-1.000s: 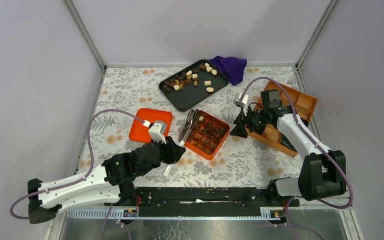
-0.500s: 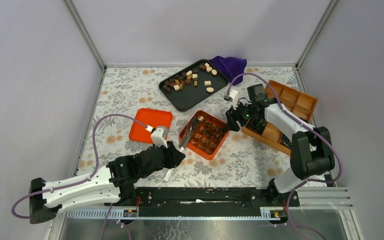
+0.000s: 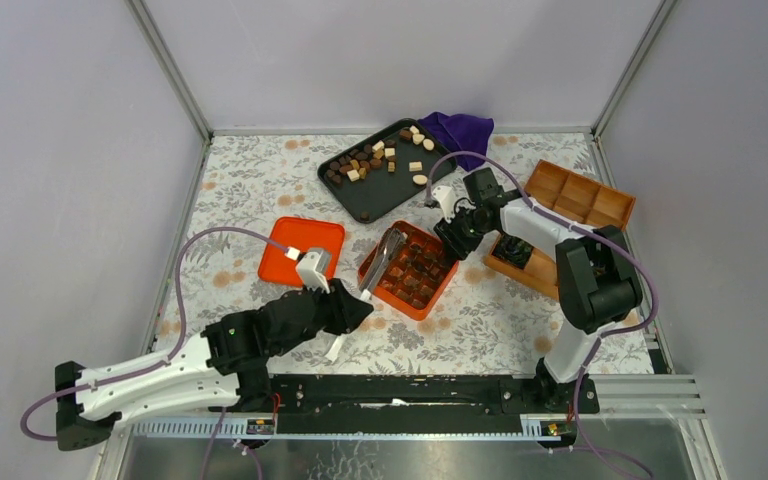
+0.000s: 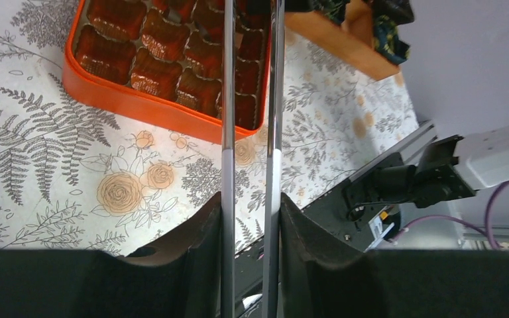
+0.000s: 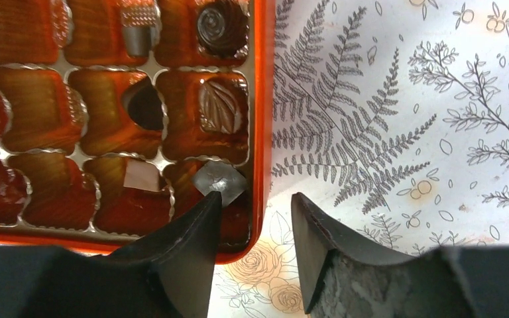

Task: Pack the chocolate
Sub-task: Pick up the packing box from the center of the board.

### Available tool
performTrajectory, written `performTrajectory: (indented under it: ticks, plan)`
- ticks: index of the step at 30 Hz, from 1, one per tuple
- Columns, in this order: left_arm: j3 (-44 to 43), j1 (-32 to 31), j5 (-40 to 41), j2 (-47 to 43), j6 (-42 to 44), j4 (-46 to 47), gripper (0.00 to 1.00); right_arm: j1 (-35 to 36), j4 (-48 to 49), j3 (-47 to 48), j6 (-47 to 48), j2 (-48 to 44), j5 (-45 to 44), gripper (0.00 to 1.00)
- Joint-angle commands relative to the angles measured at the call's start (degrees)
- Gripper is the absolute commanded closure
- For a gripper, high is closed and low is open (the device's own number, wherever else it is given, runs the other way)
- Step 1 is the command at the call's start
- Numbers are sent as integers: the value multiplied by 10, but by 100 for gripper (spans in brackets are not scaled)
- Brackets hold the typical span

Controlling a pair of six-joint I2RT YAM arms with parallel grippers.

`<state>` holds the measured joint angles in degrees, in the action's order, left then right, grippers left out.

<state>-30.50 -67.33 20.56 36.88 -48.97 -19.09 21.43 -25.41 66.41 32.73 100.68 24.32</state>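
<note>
1. Grey walls close in a table [image 3: 250, 180] covered with a leaf-and-flower print cloth.
2. Near left, the left gripper [image 3: 352, 308] is closed narrowly on the handles of metal tongs [image 3: 385, 255]. Both blades run between its fingers and reach out over the box's left side.
3. An orange lid [image 3: 310, 232] lies flat beyond that gripper.
4. The orange box [image 3: 439, 290] sits mid-table. Its moulded cells are partly filled with chocolate [image 5: 215, 106], among it a leaf-shaped piece and a dark rosette beside the wall.
5. Behind the box, a black tray [image 3: 390, 190] carries loose pieces [image 3: 365, 160] in dark brown, mid brown and cream.
6. The right gripper [image 3: 450, 238] is at the box's far-right corner with its fingers about half apart, astride the rim. One finger is over a corner cell and the other is over the cloth, with nothing pinched between them. A small greyish square piece lies at the inner fingertip; whether they touch cannot be told.
7. A purple cloth [image 3: 460, 132] is bunched by the tray's far corner.
8. A wooden compartment box [image 3: 585, 200] stands at the far right.
</note>
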Motion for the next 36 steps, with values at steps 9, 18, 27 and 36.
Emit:
performTrajectory:
  ticks: [9,18,27,36]
  plan:
    - [-4,4,35,-71,0,-26,63,21,30,-24,45,-52,-42,85]
    - [-19,5,38,-82,-6,-58,65,21,51,-40,103,-162,-49,96]
    - [-33,4,54,-83,18,-47,65,22,60,-22,197,-266,-85,100]
    - [-34,4,52,-91,61,0,65,31,80,-26,236,-295,-151,100]
